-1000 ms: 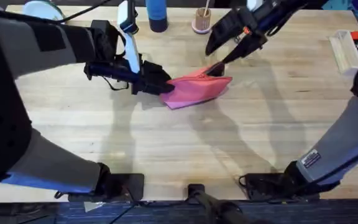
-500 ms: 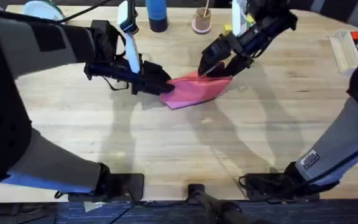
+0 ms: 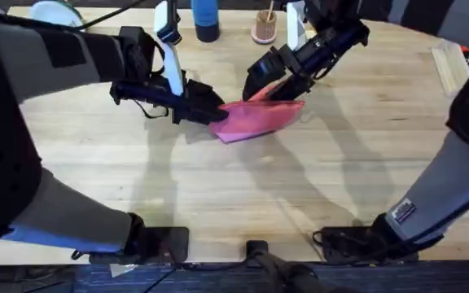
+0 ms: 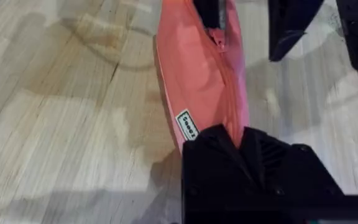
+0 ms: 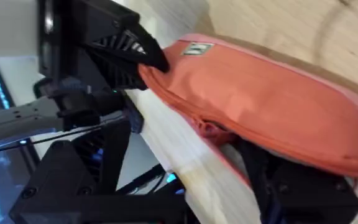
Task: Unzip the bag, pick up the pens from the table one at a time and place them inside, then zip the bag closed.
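The pink-red bag (image 3: 259,118) is held above the table (image 3: 234,187) at the middle back. My left gripper (image 3: 208,109) is shut on the bag's left end, and in the left wrist view the black fingers (image 4: 241,155) pinch the fabric beside a small label. The zipper pull (image 4: 219,40) sits partway along the top edge; the zipper is closed from there to the held end. My right gripper (image 3: 269,85) hovers open over the bag's top right part, one finger (image 4: 291,28) inside the opening. The pens are out of view.
A blue bottle (image 3: 206,20) and a small cup of sticks (image 3: 264,28) stand at the back edge. A clear plastic box (image 3: 453,63) lies at the far right. The front half of the table is bare wood.
My right gripper has swung leftward from the back right and come down over the bag's top. The left gripper and the bag have stayed where they were.
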`<act>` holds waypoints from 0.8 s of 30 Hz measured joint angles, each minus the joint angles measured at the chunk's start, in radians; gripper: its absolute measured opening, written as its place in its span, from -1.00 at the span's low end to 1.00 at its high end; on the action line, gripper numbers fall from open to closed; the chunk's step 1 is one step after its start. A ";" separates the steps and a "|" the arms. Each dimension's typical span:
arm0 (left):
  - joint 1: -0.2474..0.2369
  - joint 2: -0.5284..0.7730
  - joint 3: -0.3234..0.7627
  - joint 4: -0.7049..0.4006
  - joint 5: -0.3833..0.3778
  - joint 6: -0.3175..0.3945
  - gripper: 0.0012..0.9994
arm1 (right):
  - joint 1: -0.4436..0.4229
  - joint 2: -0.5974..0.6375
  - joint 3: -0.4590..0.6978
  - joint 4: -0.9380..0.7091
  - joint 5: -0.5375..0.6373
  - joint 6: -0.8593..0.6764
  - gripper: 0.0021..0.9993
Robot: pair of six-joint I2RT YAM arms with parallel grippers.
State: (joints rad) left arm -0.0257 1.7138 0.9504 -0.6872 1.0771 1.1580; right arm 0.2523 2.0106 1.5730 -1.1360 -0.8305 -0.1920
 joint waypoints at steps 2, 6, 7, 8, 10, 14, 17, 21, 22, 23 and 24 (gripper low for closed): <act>0.000 0.000 0.000 0.000 0.000 0.000 -0.92 | 0.000 0.000 0.000 0.000 -0.023 0.003 0.99; 0.000 0.000 0.000 0.000 0.000 0.000 -0.92 | -0.007 0.000 0.000 0.001 -0.070 0.005 0.99; 0.000 0.000 0.000 0.000 0.000 0.000 -0.92 | -0.010 0.000 0.000 0.003 -0.081 0.006 0.99; 0.000 0.000 0.000 0.000 0.000 0.000 -0.92 | -0.014 0.000 0.000 0.003 -0.091 0.006 0.99; 0.000 0.000 0.000 0.000 0.000 0.000 -0.92 | -0.020 0.000 0.000 0.002 -0.106 0.006 0.99; 0.000 0.000 0.000 0.000 0.000 0.000 -0.92 | -0.032 0.000 0.000 -0.009 -0.122 0.006 0.99; 0.000 0.000 0.000 0.000 0.000 0.000 -0.92 | -0.041 0.000 0.000 -0.023 -0.132 0.006 0.99; 0.000 0.000 0.000 0.000 0.000 0.000 -0.92 | -0.050 -0.008 0.000 -0.032 -0.140 0.006 0.99; 0.000 0.000 0.000 0.000 0.000 0.000 -0.92 | -0.053 -0.014 0.000 -0.031 -0.145 0.005 0.99; 0.000 0.000 0.000 0.000 0.000 0.000 -0.92 | -0.056 -0.022 0.000 -0.031 -0.152 0.006 0.99; 0.000 0.000 0.000 0.000 0.000 0.000 -0.92 | -0.059 -0.033 0.000 -0.032 -0.159 0.006 0.99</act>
State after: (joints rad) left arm -0.0257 1.7138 0.9504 -0.6875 1.0771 1.1580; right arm 0.1931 1.9778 1.5727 -1.1675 -0.9895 -0.1864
